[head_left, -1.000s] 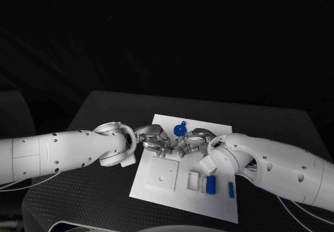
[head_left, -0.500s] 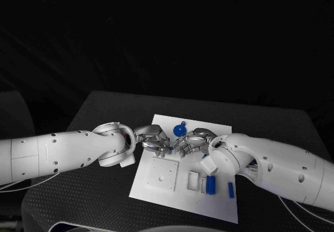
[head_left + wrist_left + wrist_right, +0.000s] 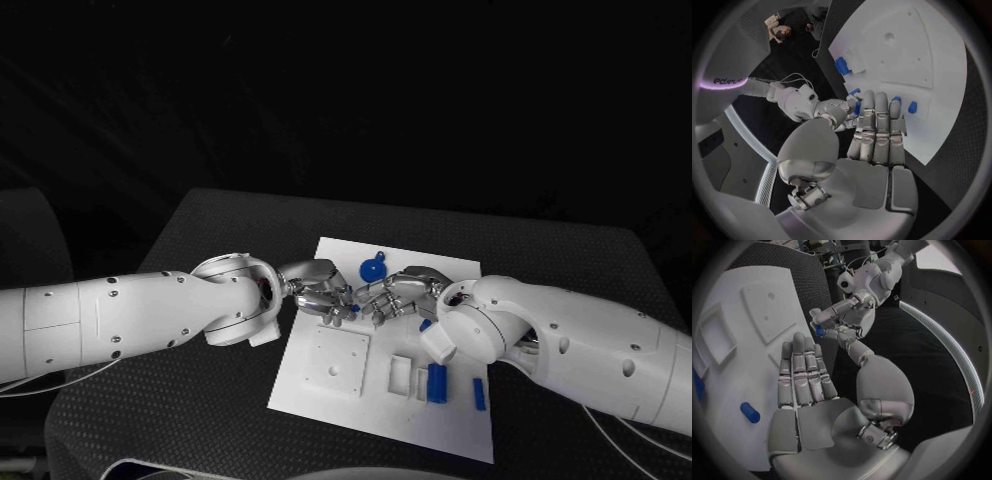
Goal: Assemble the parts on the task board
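Task board (image 3: 378, 382), a white plate, lies mid-table on the black table (image 3: 216, 230). Left hand (image 3: 320, 292) and right hand (image 3: 400, 291) meet over its far half, fingertips almost touching. Wrist views show each hand with fingers straight and side by side, the left holding a small blue part, the right holding nothing. A round blue part (image 3: 374, 268) sits just beyond the hands; upright blue parts (image 3: 437, 381) stand near the board's near right, beside the right arm.

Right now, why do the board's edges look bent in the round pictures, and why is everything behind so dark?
Wrist views: fisheye lenses curve the board edges. Head view: straight edges, dark surroundings, light falling mainly on board and arms.
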Robot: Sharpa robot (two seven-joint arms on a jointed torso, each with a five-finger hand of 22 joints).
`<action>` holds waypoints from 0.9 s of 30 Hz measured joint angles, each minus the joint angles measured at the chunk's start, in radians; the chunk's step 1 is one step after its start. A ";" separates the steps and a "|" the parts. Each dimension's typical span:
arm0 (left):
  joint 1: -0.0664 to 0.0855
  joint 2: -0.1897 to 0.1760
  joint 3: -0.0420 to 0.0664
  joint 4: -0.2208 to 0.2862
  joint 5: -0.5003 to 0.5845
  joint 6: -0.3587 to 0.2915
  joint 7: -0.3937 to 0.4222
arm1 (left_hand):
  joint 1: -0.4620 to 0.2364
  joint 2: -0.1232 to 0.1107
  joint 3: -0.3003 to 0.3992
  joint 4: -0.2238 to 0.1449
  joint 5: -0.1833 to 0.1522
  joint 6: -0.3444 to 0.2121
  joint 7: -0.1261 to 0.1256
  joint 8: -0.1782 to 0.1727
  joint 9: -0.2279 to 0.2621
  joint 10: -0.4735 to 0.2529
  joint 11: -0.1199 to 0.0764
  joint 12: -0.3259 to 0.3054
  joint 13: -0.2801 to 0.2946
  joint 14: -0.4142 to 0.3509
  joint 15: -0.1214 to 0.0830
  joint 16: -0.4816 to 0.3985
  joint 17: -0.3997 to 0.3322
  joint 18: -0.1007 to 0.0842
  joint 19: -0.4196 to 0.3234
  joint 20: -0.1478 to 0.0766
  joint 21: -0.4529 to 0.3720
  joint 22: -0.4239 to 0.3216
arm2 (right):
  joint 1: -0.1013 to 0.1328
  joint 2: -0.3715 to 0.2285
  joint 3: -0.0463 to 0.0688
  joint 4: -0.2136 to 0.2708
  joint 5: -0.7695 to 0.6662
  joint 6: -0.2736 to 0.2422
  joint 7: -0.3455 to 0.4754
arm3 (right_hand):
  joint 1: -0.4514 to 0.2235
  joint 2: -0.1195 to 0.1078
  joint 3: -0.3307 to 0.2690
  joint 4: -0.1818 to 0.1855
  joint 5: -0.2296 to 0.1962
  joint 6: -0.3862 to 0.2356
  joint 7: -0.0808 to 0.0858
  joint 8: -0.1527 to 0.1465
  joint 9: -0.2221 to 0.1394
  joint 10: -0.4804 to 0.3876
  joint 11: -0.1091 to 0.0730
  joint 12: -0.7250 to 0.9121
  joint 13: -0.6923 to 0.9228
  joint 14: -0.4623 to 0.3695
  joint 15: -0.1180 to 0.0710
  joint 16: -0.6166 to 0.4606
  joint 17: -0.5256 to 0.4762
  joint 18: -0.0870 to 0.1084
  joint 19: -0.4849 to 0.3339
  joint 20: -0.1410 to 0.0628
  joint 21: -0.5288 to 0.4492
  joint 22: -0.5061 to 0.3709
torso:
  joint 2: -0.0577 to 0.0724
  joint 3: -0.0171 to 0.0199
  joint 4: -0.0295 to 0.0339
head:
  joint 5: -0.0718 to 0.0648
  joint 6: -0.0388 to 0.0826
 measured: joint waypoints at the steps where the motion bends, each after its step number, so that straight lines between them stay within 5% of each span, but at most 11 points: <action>1: 0.000 0.001 0.000 0.001 -0.005 0.000 0.000 | -0.001 -0.001 0.000 0.000 0.000 0.000 0.000 0.000 0.000 0.000 0.000 0.000 0.000 0.000 0.000 0.000 0.000 0.000 0.000 0.000 0.000 0.000 | 0.000 0.002 0.000 0.000 -0.003 0.007 -0.002 | -0.002 0.002 0.000 0.000 0.000 0.000 0.000 0.000 0.000 0.000 0.000 0.000 -0.001 0.000 0.000 0.000 -0.001 0.000 0.000 0.000 0.000 0.000 | 0.000 0.0000 0.0000 | 0.000 0.000; 15: 0.000 0.006 0.000 0.003 -0.034 -0.003 0.001 | -0.004 -0.004 0.000 0.000 0.000 0.000 0.000 0.000 0.000 0.000 0.000 0.000 0.000 0.000 0.000 0.000 0.000 0.000 0.000 0.000 0.000 0.000 | 0.000 0.009 -0.001 -0.001 -0.034 0.081 -0.034 | 0.010 0.029 0.004 -0.004 -0.011 0.011 -0.011 0.001 -0.005 0.009 -0.009 0.008 -0.009 0.000 0.000 0.000 -0.002 0.000 0.000 0.000 0.000 0.000 | 0.000 -0.0001 -0.0003 | -0.001 -0.004; 27: 0.000 0.007 0.000 0.005 -0.039 -0.003 0.001 | -0.003 -0.003 -0.001 0.001 0.000 0.000 0.000 -0.004 0.000 0.000 0.000 0.000 0.001 0.000 0.000 0.000 -0.001 0.000 0.000 0.000 0.000 0.000 | 0.000 0.011 -0.001 -0.005 -0.042 0.080 -0.038 | 0.086 0.054 0.101 -0.023 -0.066 0.047 -0.028 0.021 -0.014 0.051 -0.033 0.030 -0.013 0.011 -0.011 0.012 -0.004 0.000 0.015 0.004 0.006 0.000 | 0.000 0.0002 0.0000 | -0.001 -0.006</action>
